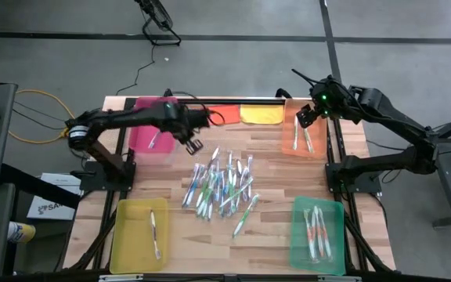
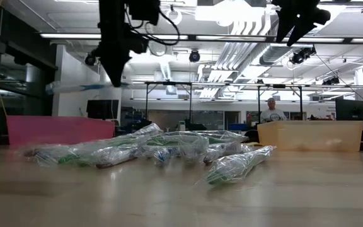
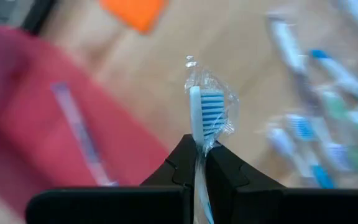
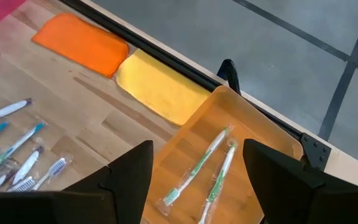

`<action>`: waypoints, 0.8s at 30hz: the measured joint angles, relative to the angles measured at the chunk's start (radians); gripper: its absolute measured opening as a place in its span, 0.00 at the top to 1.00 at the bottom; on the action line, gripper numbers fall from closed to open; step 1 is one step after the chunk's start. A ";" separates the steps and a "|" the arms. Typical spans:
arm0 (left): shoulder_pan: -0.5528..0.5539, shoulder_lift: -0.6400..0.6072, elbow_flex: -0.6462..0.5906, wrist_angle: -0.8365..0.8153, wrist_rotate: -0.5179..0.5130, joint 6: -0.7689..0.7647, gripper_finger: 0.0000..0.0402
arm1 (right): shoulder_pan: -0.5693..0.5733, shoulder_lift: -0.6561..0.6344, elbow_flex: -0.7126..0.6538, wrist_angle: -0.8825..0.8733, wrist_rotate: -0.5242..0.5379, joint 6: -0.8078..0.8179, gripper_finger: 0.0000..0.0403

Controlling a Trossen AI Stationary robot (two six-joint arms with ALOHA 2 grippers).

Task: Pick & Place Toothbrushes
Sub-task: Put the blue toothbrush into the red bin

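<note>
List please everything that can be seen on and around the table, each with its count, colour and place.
Loose toothbrushes: a pile, count unclear, white with blue or green, table centre.
Pink tray: one, far left; one toothbrush inside.
Orange tray: one, far right; two green-and-white toothbrushes inside.
Yellow tray: one, near left; one toothbrush inside.
Green tray: one, near right; several toothbrushes inside.
Orange cloth: one, far edge.
Yellow cloth: one, far edge, beside the orange one.
Person: one, in the room behind.
Left hand: shut on a wrapped blue toothbrush, by the pink tray.
Right hand: open, above the orange tray.
</note>
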 joint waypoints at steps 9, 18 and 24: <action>0.265 -0.092 -0.003 -0.117 -0.101 0.131 0.97 | 0.000 0.000 0.000 0.021 0.010 0.003 0.40; 0.482 -0.090 -0.147 0.061 -0.051 0.237 0.97 | 0.000 0.000 0.000 0.055 0.011 0.003 0.40; 0.584 -0.090 -0.249 0.173 0.001 0.252 0.96 | 0.000 0.000 0.000 0.060 0.011 0.003 0.40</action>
